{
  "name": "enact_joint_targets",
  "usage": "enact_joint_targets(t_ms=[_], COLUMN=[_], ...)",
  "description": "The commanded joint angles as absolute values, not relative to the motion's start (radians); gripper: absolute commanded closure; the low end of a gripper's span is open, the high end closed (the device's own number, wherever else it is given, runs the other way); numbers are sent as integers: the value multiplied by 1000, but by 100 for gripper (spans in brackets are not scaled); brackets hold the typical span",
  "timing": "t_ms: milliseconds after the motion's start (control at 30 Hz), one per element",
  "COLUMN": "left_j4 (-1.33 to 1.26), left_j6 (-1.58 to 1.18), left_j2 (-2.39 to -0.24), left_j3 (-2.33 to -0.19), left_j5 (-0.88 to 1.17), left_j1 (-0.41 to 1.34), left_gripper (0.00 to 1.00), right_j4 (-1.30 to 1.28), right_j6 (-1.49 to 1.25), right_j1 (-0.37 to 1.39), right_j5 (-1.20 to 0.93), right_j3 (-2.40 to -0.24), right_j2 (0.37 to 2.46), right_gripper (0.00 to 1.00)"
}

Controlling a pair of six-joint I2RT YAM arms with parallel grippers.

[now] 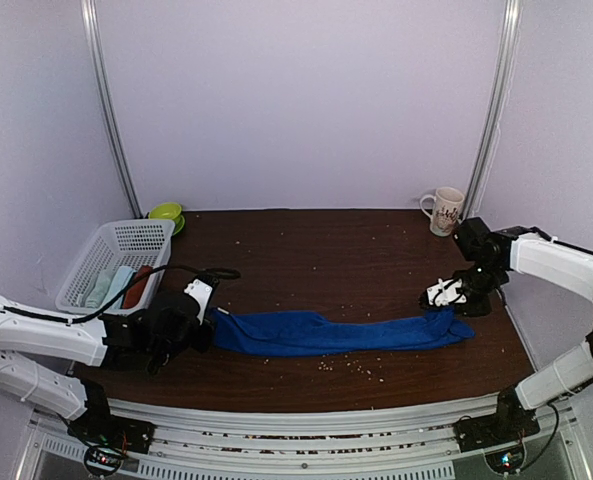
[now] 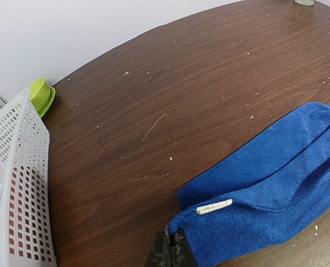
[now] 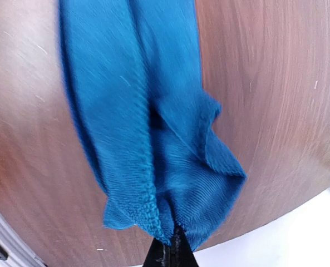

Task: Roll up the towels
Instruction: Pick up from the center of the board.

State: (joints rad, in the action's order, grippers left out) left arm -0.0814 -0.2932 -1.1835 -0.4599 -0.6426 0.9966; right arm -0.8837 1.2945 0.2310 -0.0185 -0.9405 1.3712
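White perforated plastic basket (image 2: pixel 20 167) holds one pale mint-green cloth towel (image 1: pixel 109 286); one royal-blue cloth towel (image 1: pixel 336 332) lies on the desk (image 1: pixel 326 255), ends pinched by left end effector (image 2: pixel 171 251) and right end effector (image 3: pixel 172 249)

Nothing legible on the mug (image 1: pixel 445 211) or the blue towel (image 2: pixel 276 178) tag (image 2: pixel 213 207).

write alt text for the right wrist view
The right end effector, shut, pinches one end of a bunched royal blue towel, which stretches away across a dark wooden table.
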Motion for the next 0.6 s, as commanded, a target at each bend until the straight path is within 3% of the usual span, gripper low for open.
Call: enact_joint_targets(t_ms=[0,233,567], left_j4=[-126,-118,-119], left_j6=[-290,-296,-281], left_j2=[-1186,-1175,-1184], left_j3=[-469,-462,-463], left_j5=[-650,-669,-676], left_j1=[992,992,992], left_gripper=[100,100,100], right_j4=[-1038,-1103,-1078], right_j6=[1092,700,568], right_j1=[413,635,789], right_j5=[33,18,140], right_j3=[-989,-1167,-1272], right_j2=[1376,1665,1791], right_gripper=[100,100,98])
